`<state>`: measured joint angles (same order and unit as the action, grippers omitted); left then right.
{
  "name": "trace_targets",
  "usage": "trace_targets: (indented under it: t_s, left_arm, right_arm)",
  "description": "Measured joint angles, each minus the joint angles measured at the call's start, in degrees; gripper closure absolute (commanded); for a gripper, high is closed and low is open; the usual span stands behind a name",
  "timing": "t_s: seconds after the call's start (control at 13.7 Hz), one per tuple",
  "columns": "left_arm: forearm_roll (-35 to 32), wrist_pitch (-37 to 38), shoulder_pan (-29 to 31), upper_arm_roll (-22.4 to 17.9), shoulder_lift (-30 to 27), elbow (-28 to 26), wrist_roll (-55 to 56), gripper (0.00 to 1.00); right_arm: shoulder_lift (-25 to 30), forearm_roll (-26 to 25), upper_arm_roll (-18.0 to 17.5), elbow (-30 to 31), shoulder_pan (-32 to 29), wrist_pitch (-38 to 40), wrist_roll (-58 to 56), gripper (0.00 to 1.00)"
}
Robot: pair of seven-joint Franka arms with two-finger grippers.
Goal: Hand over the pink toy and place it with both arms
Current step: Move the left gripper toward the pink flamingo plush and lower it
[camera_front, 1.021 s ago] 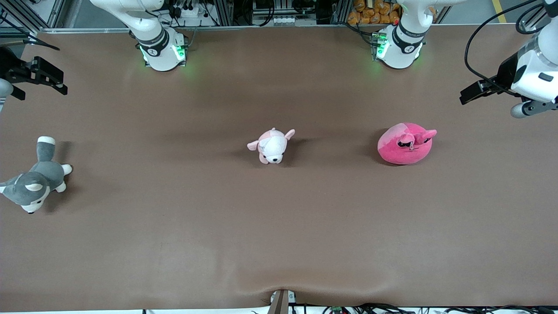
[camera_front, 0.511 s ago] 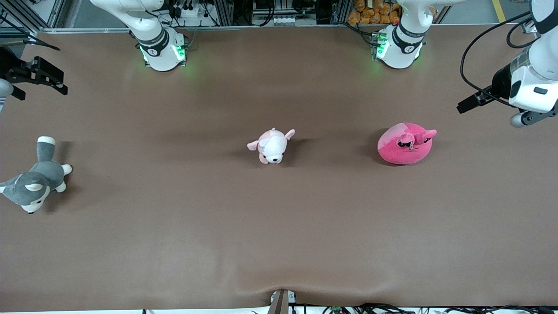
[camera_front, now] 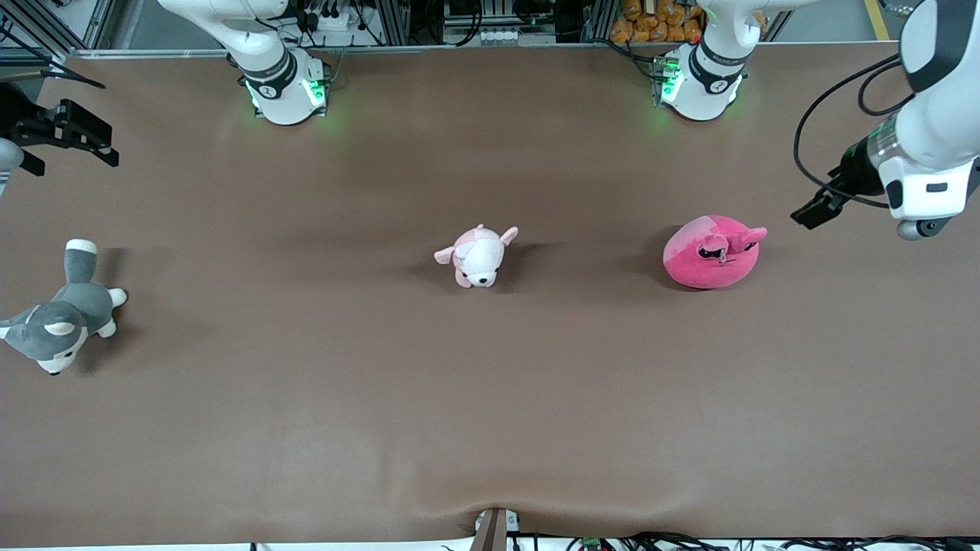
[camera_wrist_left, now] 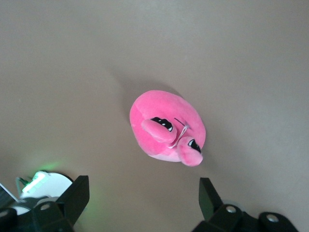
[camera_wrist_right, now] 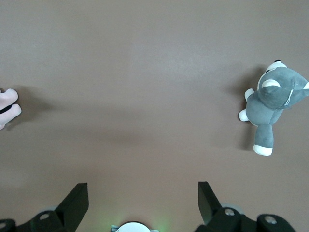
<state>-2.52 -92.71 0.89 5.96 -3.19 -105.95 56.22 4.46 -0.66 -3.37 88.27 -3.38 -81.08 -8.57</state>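
The pink toy (camera_front: 710, 252) is a round hot-pink plush with a lighter patch, lying on the brown table toward the left arm's end. It also shows in the left wrist view (camera_wrist_left: 167, 126), ears and dark eyes up. My left gripper (camera_front: 813, 210) is open and empty, up in the air beside the toy at the table's end; in its wrist view (camera_wrist_left: 143, 193) the jaws stand wide apart short of the toy. My right gripper (camera_front: 73, 136) is open and empty, waiting up high at the right arm's end of the table; its wrist view (camera_wrist_right: 143, 195) shows bare table between the jaws.
A pale pink-and-white puppy plush (camera_front: 478, 256) lies mid-table; its edge shows in the right wrist view (camera_wrist_right: 7, 108). A grey-and-white husky plush (camera_front: 60, 315) lies at the right arm's end, also in the right wrist view (camera_wrist_right: 273, 104). Both arm bases (camera_front: 283, 84) stand along the table's back edge.
My left gripper has moved down and toward the pink toy. The right arm and all toys have not moved.
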Motion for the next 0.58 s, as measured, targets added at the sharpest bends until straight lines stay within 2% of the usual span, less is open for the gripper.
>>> trace_targets:
  t_s: [0.36, 0.58]
  left_arm:
    - [0.01, -0.67, -0.19, 0.15, 4.66, 0.76, 28.37, 0.0]
    - [0.01, -0.77, -0.2, 0.16, 7.24, 1.68, 38.69, 0.0]
  right_arm:
    - [0.0, 0.0, 0.0, 0.01, 0.0, 0.0, 0.0, 0.0]
    - [0.0, 0.0, 0.0, 0.01, 0.0, 0.0, 0.0, 0.0]
